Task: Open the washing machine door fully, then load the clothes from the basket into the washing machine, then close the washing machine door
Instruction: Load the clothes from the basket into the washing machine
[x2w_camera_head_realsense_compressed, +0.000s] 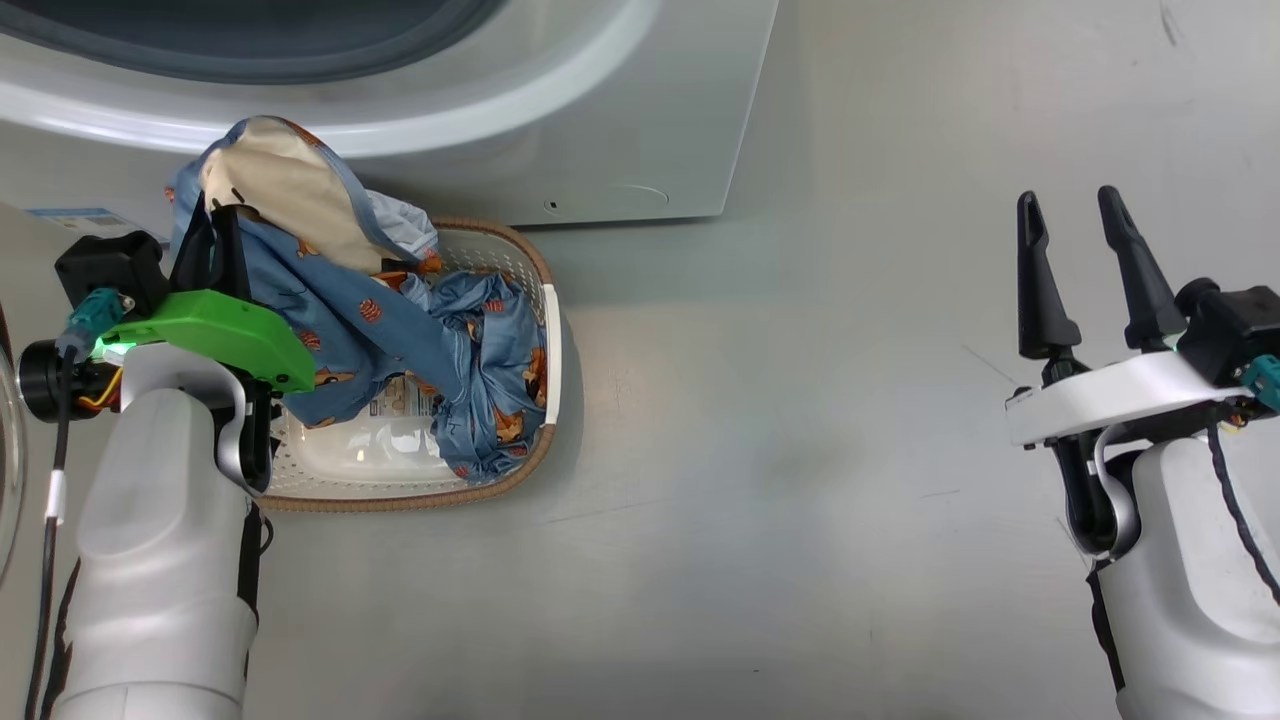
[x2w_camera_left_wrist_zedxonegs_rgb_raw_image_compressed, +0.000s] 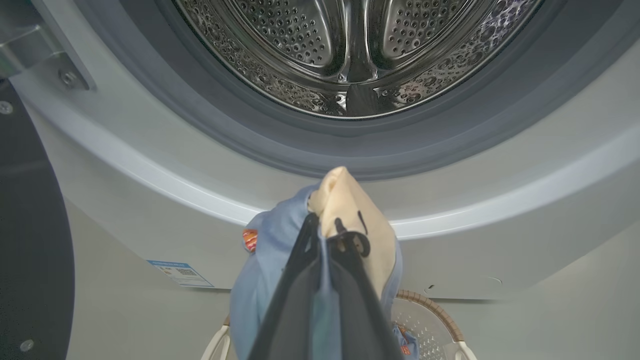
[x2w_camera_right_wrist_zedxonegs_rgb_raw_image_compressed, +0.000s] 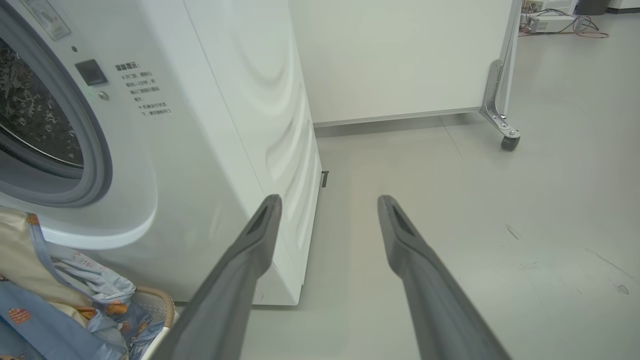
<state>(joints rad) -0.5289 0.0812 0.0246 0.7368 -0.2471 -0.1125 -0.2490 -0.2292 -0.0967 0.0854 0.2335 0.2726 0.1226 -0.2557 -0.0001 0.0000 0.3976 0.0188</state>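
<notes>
Left wrist view: the left end effector (x2w_camera_left_wrist_zedxonegs_rgb_raw_image_compressed: 325, 227) is pinched shut on a fold of the clothes (x2w_camera_left_wrist_zedxonegs_rgb_raw_image_compressed: 345, 210), blue cloth and cream panel bunched at its tips. The grip sits just below the washing machine (x2w_camera_left_wrist_zedxonegs_rgb_raw_image_compressed: 150, 200) opening, with the drum (x2w_camera_left_wrist_zedxonegs_rgb_raw_image_compressed: 350, 50) at twelve o'clock and the open washing machine door (x2w_camera_left_wrist_zedxonegs_rgb_raw_image_compressed: 30, 225) at nine.

In the head view the garment's lower folds lie in the basket (x2w_camera_head_realsense_compressed: 548, 300), toward nine o'clock of the frame. Lifted further, that tail could likely catch the rim, drag the basket, or pull a tangled second piece along. The thin pinch might slip, or cloth may snag on the grey seal (x2w_camera_left_wrist_zedxonegs_rgb_raw_image_compressed: 280, 145).

The right end effector (x2w_camera_head_realsense_compressed: 1068, 200), at three o'clock, stands wide open and holds nothing.

The smooth grey floor (x2w_camera_head_realsense_compressed: 800, 450) carries everything. A white wheeled partition (x2w_camera_right_wrist_zedxonegs_rgb_raw_image_compressed: 400, 60) stands behind.
</notes>
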